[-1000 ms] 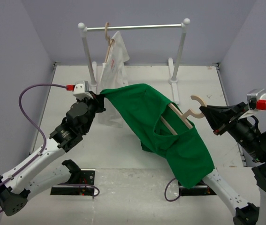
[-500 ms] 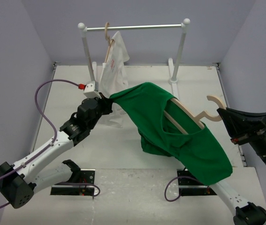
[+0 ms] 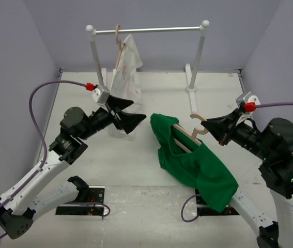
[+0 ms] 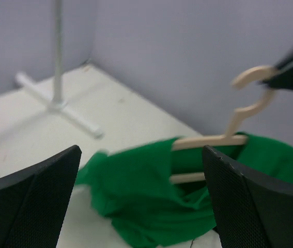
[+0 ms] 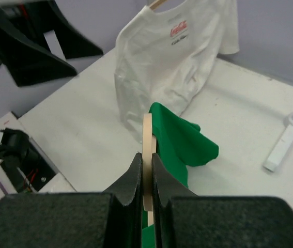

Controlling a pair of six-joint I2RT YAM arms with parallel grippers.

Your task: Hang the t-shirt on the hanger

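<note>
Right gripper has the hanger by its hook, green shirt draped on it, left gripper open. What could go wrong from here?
The green t-shirt sits bunched and lopsided on the hanger; with the left gripper open and clear of it, a swing could shed it.
The right gripper pinches only the thin hook, so the loaded hanger may pivot or slip.
The white shirt on the rail could snag.

Soft, even light fills every view; the white bench (image 3: 136, 160) is bright without glare, and the shadow under the green t-shirt (image 3: 198, 165) is faint. The overhead view is sharp. The left wrist view is blurred: hanger (image 4: 208, 140) and shirt smear, the left arm's fingers (image 4: 32, 206) look crisper. The right wrist view is clear, the left arm's fingers slightly soft
</note>
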